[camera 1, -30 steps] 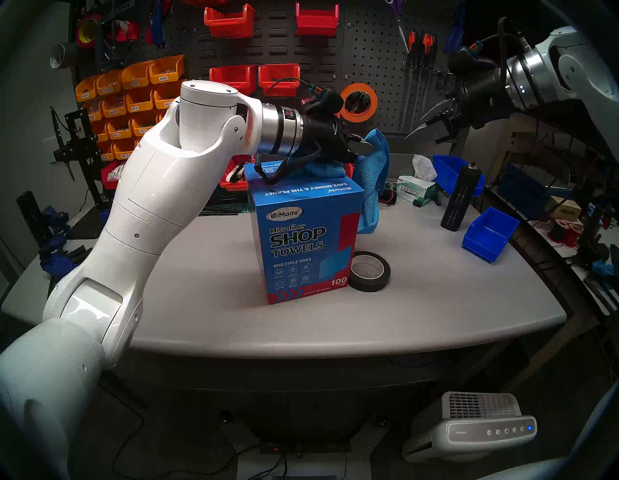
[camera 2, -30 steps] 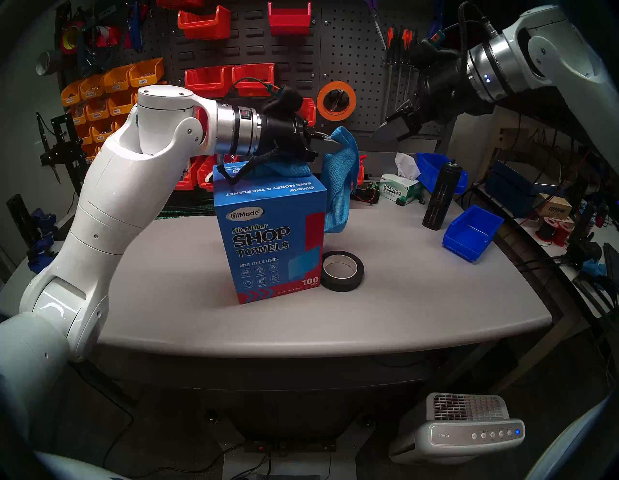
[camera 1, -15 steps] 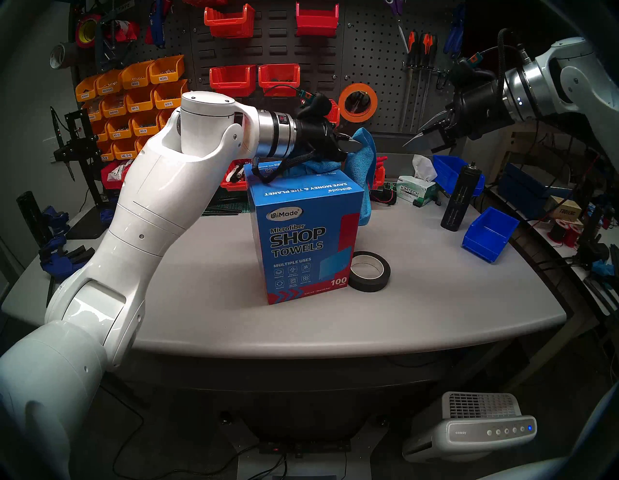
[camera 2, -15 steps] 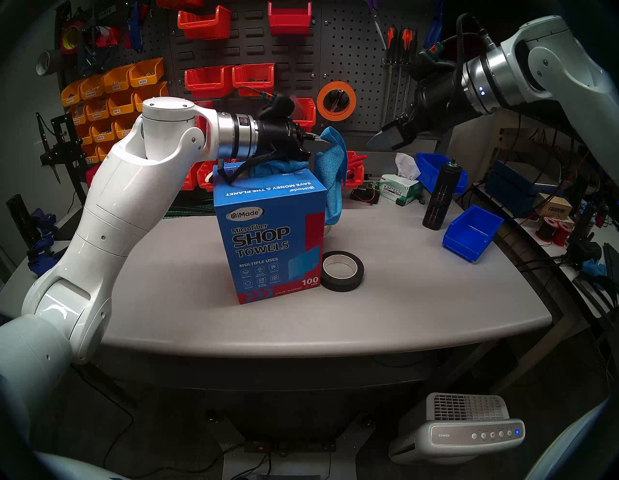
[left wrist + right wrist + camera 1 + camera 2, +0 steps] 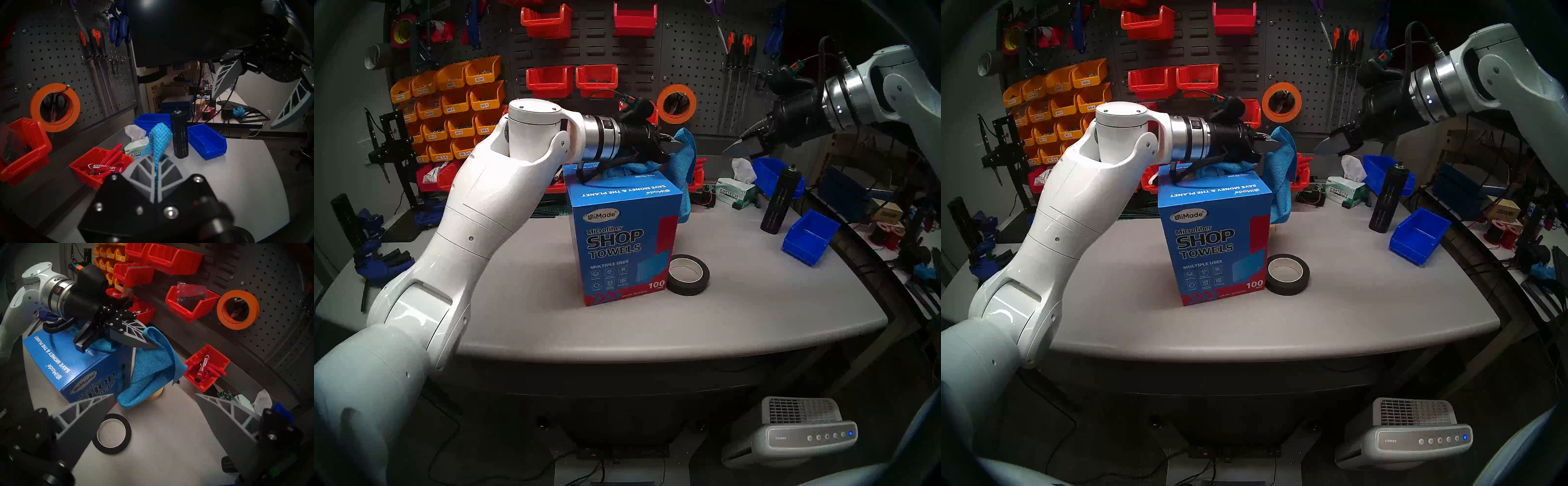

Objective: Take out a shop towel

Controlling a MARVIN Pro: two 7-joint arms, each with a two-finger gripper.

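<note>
**Towel out, hanging from my left gripper**

My left gripper (image 5: pixel 149 344) is clamped on a top fold of the soft sky-blue waffle-weave microfibre shop towel (image 5: pixel 151 372), which hangs limp beside the blue printed cardboard carton (image 5: pixel 624 237). Looks light, floppy, grippy, not fragile; a pinched edge fold should hold. My right gripper (image 5: pixel 153 414) hovers apart, empty.

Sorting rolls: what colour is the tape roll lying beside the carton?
Black with a white core, clearest from the right wrist: tape roll by carton.

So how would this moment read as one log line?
left gripper: shut on sky-blue microfibre towel | towel: hanging beside blue cardboard carton | right gripper: open, empty
</note>
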